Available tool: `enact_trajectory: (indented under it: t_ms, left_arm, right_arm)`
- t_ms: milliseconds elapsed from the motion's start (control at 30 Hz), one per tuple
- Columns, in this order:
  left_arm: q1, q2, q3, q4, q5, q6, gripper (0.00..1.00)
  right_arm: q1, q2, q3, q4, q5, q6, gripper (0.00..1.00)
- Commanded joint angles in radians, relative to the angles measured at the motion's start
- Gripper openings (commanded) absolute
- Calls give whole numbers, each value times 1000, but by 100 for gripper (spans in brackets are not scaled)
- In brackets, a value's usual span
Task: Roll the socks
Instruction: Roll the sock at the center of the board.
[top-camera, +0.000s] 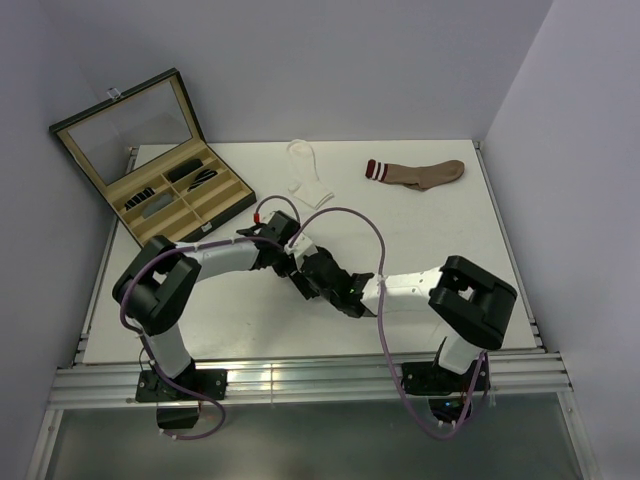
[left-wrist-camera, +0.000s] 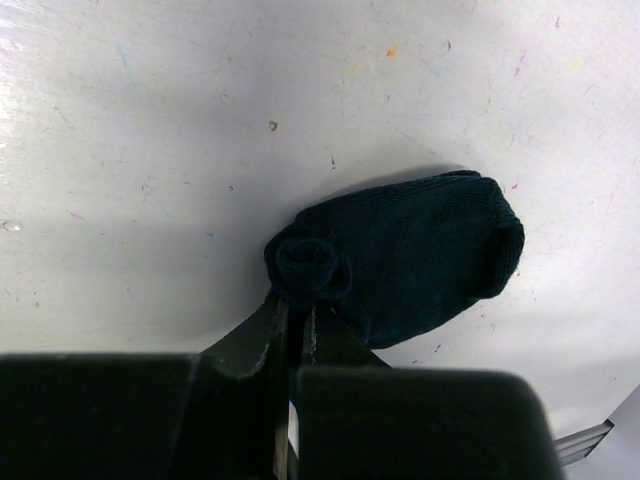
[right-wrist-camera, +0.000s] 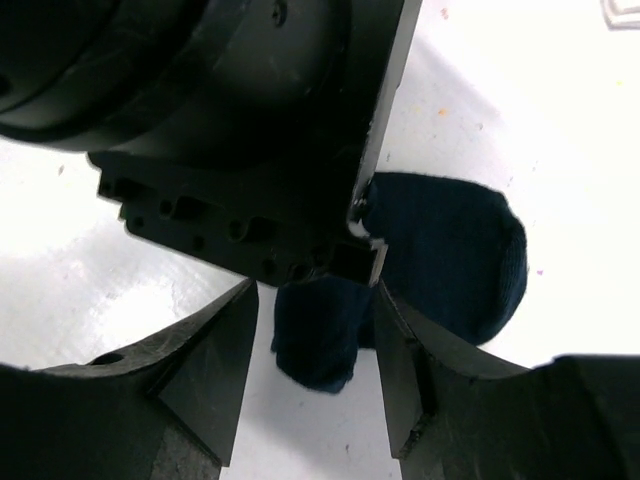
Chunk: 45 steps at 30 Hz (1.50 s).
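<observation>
left hand (left-wrist-camera: 295, 305) – clamped tight | right hand (right-wrist-camera: 315, 300) – jaws apart

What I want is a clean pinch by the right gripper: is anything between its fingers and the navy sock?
Nothing visible does. The navy sock lies directly between the open fingers of the right gripper. The left gripper, shut on the sock's rolled end, sits close beyond them but not between fingers and fabric.
</observation>
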Motion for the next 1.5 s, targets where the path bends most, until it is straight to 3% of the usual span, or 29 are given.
enact_trajectory:
  t_ms: [0,300,867,1467]
  left_arm:
    - [-19,29,17,-64,-2,35,1]
    - [-10,49,33,-66,12,52,1]
    - [8,66,29,-66,6,66,1]
    - [8,67,29,-53,38,65,1]
  right_arm:
    - [23,54,20,-13,22,-56,56]
    - [31,104,14,-31,30,-12,52]
    - [28,-11,-87,33,76,54,54]
    - [28,33,5,67,82,-1,53]
